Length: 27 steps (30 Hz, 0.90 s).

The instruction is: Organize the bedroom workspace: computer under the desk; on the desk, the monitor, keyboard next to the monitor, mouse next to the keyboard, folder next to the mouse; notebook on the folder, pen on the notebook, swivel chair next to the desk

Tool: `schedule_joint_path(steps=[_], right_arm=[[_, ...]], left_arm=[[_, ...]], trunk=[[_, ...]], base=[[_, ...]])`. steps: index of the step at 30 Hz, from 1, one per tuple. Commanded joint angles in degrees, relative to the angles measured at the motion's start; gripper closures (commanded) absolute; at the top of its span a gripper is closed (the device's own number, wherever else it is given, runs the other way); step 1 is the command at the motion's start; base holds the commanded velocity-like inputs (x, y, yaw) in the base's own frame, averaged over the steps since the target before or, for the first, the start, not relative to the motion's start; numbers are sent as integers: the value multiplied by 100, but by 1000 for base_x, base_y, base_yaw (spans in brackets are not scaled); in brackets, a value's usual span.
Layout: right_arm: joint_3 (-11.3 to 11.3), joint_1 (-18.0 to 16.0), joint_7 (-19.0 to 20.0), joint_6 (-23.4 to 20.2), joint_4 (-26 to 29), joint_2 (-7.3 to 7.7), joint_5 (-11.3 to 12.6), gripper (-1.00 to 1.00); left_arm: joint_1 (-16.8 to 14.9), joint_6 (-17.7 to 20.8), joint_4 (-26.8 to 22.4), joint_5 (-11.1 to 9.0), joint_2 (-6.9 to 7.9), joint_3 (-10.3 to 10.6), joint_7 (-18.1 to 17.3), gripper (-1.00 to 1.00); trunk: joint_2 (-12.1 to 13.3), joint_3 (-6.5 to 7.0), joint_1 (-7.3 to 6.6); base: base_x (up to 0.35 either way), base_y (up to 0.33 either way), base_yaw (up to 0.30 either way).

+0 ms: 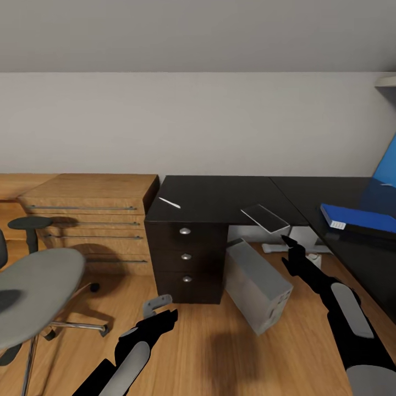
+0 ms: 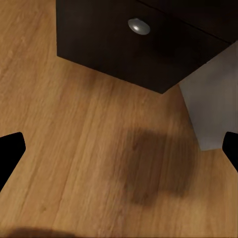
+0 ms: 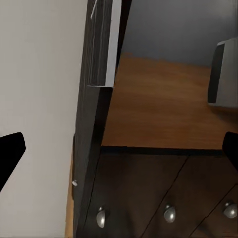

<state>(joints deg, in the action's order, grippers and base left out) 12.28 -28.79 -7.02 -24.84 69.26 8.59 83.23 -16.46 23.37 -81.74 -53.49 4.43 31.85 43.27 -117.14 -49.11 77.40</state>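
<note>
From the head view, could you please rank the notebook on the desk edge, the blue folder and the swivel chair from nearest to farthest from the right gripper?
From the right gripper:
1. Notebook, overhanging the desk edge just above it.
2. Blue folder, on the desk's right wing.
3. Swivel chair, far left on the floor.

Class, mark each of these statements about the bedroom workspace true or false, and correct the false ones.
1. The computer stands upright under the desk. False: it is tilted on the floor beside the drawers.
2. The folder lies on the desk. True.
3. The swivel chair carries the folder. False: its seat is bare.
4. The desk has three drawers with round knobs. True.
5. The right gripper holds the computer. False: it is open near the desk edge.
</note>
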Motion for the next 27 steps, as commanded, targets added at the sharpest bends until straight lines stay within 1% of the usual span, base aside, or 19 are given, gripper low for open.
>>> schedule_joint_path(steps=[1, 4, 10, 14, 22, 27], right_arm=[[5, -4, -53, -16, -28, 0, 60, -100], [1, -4, -54, -3, -125, 2, 56, -100], [-2, -4, -58, 9, -194, -1, 54, -100], [-4, -4, -61, 38, -247, -4, 35, -100], [-6, -4, -63, 174, -383, -6, -202, -100], [-6, -4, -63, 186, -392, -6, -241, -100]], left_arm=[[-6, 9, -8, -33, 5, 12, 43, -100], [-6, 9, -8, -29, 5, 14, 46, -100], [-6, 11, -8, -34, 5, 18, 45, -100], [-6, 16, -8, -38, 5, 16, 42, -100], [-6, 18, -8, -40, 5, 15, 41, -100], [-6, 18, -5, -43, 5, 14, 43, -100]], trunk=[[-3, -5, 0], [-3, -5, 0], [-3, -5, 0], [-3, -5, 0], [-3, -5, 0], [-3, -5, 0]], base=[[32, 0, 0], [75, 0, 0], [212, 0, 0], [91, 0, 0], [18, 0, 0], [3, 0, 0]])
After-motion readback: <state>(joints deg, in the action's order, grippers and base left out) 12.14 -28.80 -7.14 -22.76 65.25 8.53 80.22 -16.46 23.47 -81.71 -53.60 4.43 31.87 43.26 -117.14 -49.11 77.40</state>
